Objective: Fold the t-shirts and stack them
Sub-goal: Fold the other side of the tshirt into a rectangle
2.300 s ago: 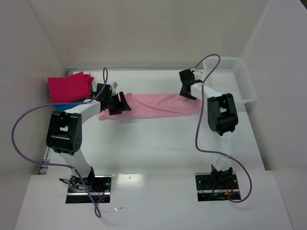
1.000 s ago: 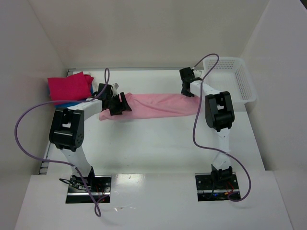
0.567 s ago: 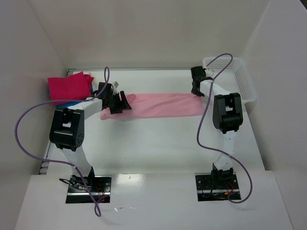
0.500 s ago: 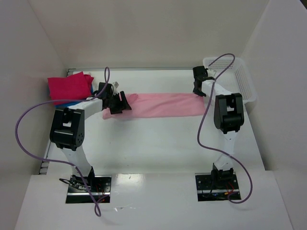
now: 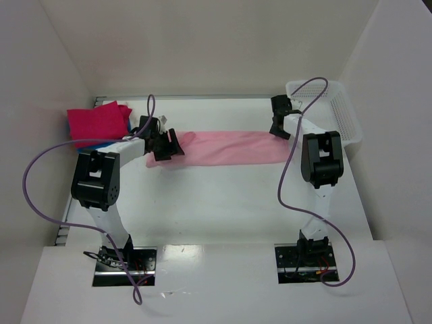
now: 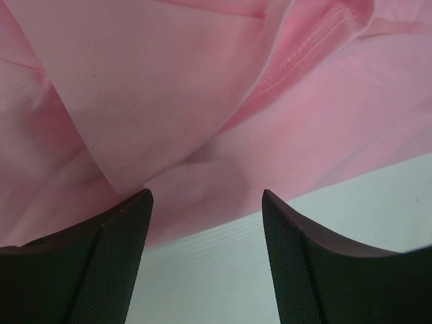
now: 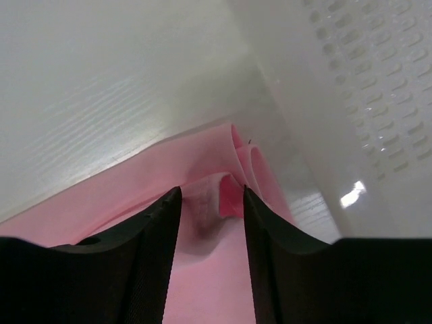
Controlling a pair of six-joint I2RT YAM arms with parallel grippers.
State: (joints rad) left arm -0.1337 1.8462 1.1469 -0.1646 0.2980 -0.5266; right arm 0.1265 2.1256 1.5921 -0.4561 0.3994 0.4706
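A light pink t-shirt [image 5: 229,148] lies as a long flat band across the back of the table. My left gripper [image 5: 165,145] stands at its left end. In the left wrist view that gripper [image 6: 206,194] is open, with bare table between the fingers and pink cloth [image 6: 202,81] just ahead of the tips. My right gripper [image 5: 278,125] is at the shirt's right end. In the right wrist view it [image 7: 211,190] stands open astride the cloth [image 7: 135,179], with a small raised fold between the tips. A folded magenta t-shirt [image 5: 98,121] lies on a blue one [image 5: 91,143] at the back left.
A white mesh basket [image 5: 351,125] stands at the back right, close beside the right gripper; its wall fills the right of the right wrist view [image 7: 364,81]. White walls enclose the table on the left, back and right.
My right gripper has moved right toward the basket, but the pink shirt's long band looks much the same. The left gripper has stayed at the left end.
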